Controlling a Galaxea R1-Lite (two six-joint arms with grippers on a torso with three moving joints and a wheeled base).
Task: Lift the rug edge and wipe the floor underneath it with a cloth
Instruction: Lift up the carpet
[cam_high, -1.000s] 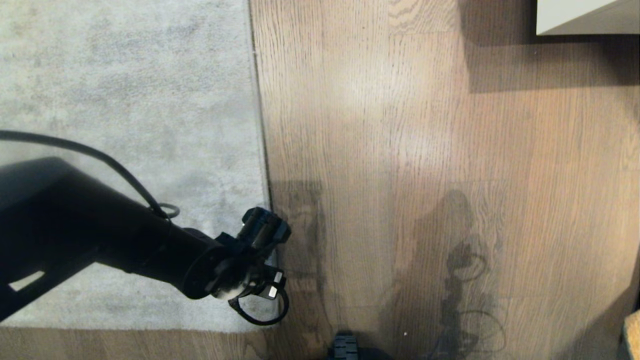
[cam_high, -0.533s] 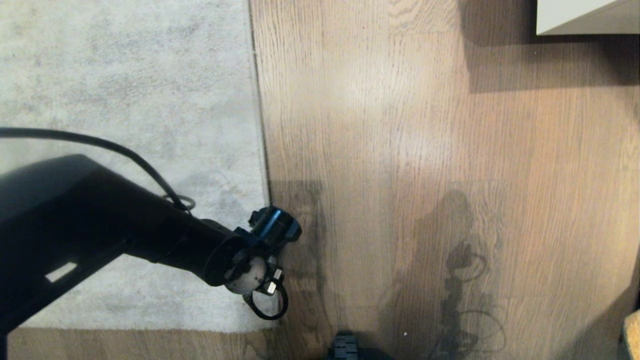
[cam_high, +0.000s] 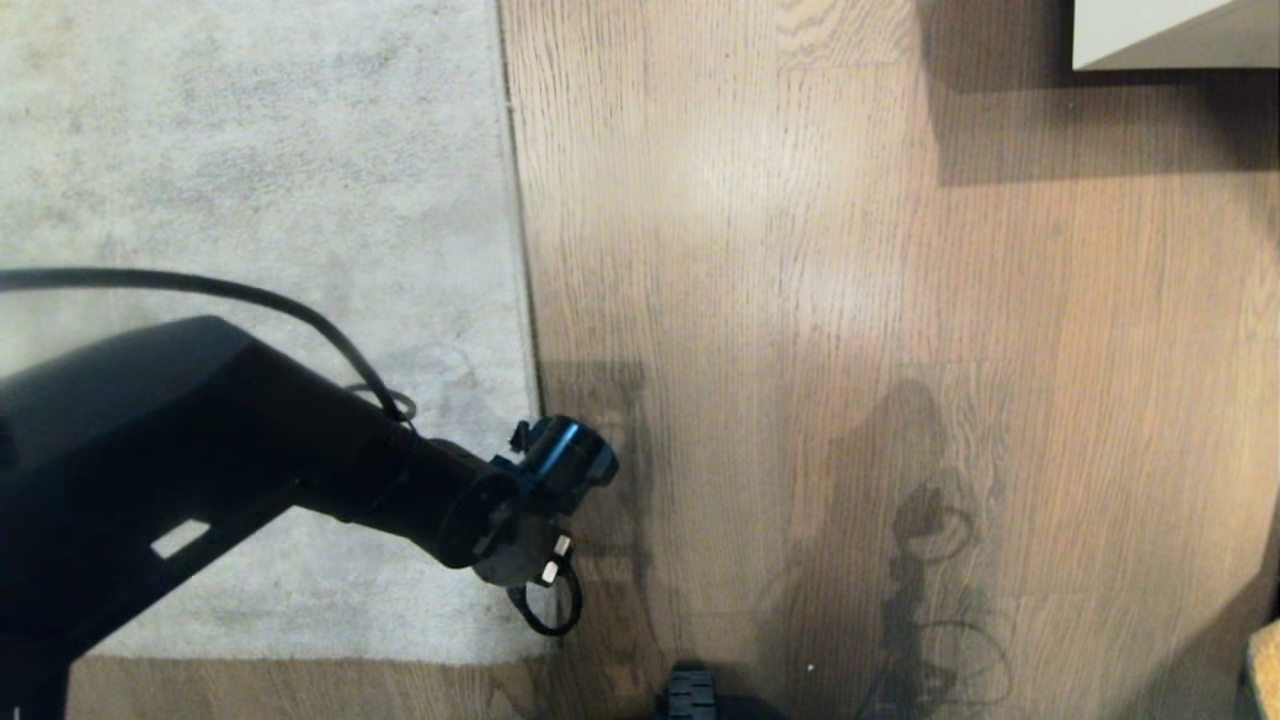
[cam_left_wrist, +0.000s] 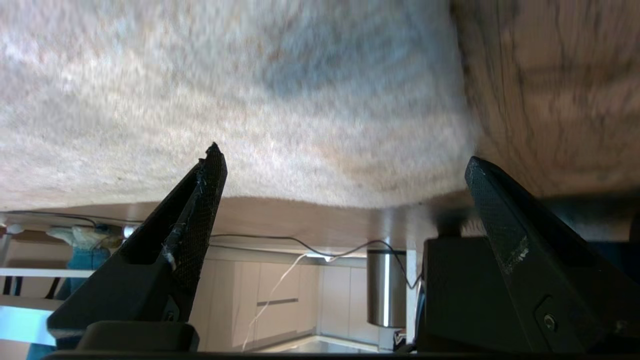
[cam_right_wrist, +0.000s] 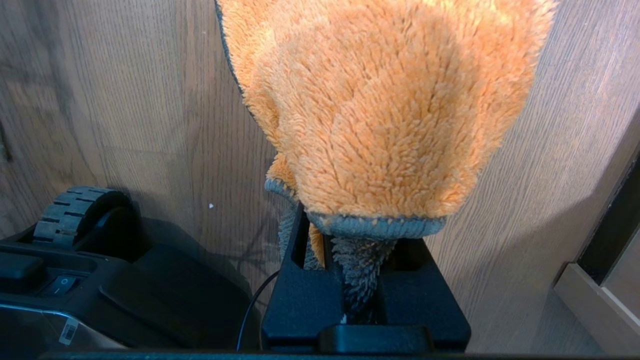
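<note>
Grey, mottled rug lies flat on brown wood-grain floor, filling the robot's left side of the head view. Its rug edge runs straight, away from the robot, and meets a squared corner near the robot's base.

Reaching in from the left, the left arm ends above that border, close to the corner. The left gripper has its two black fingers spread wide apart, with nothing between them. In the left wrist view, one fingertip sits over the rug pile while the other sits at the border, where the pile meets bare planks. The rug's corner lies between the two fingertips. Whether either tip touches the rug cannot be told. Beyond the fingers, pale cabinets and a metal cylinder show in the distance.

The right gripper appears only in its own wrist view. Its fingers are pressed together on the cloth, a fluffy orange rag with a grey stitched hem. The rag bulges out past the fingertips and hangs above bare floor, well apart from the rug. Beside those fingers sit the robot's black base and a ridged wheel.
</note>
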